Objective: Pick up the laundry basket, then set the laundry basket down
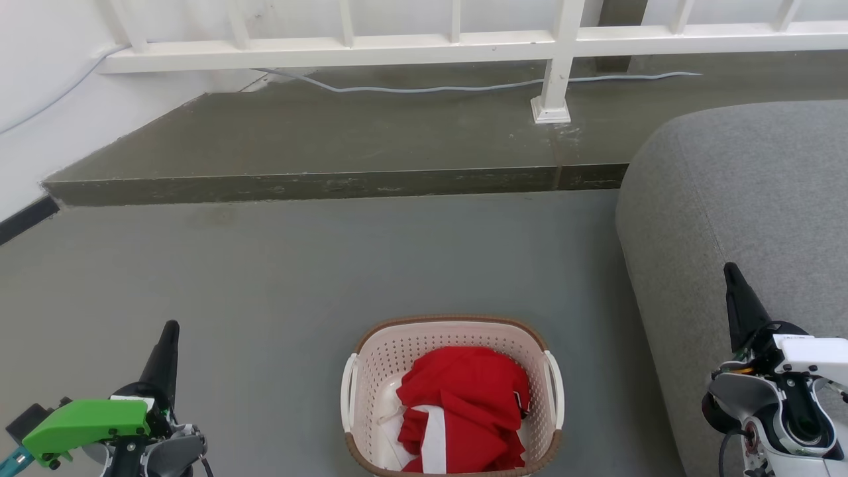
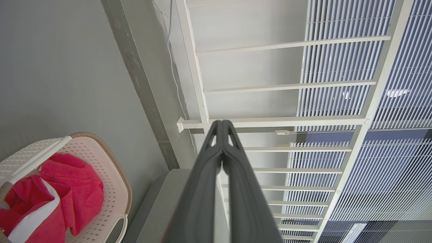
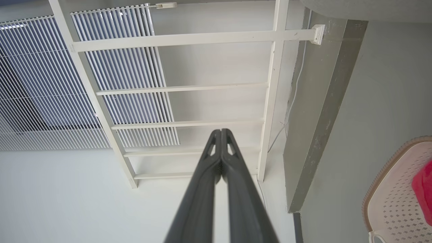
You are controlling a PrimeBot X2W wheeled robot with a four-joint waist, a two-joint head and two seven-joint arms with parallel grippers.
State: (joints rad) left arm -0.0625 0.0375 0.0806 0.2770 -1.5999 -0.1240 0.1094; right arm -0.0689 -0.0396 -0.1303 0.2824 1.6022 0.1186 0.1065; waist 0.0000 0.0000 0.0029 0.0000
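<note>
Your laundry basket [image 1: 377, 371] sits on the grey floor [image 1: 278, 278] at 6 o'clock. A sofa [image 1: 748, 218] crowds 3, a raised step [image 1: 331, 182] edges 12, and open floor lies toward 9. Your left gripper [image 1: 170, 326] and right gripper [image 1: 731, 270] are both pressed together.

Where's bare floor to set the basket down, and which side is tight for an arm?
Bare floor runs wide from the laundry basket forward to the raised step, and left past the left pincer. Tight: the narrow gap between the basket and the grey sofa. The right pincer hangs on that side.
</note>
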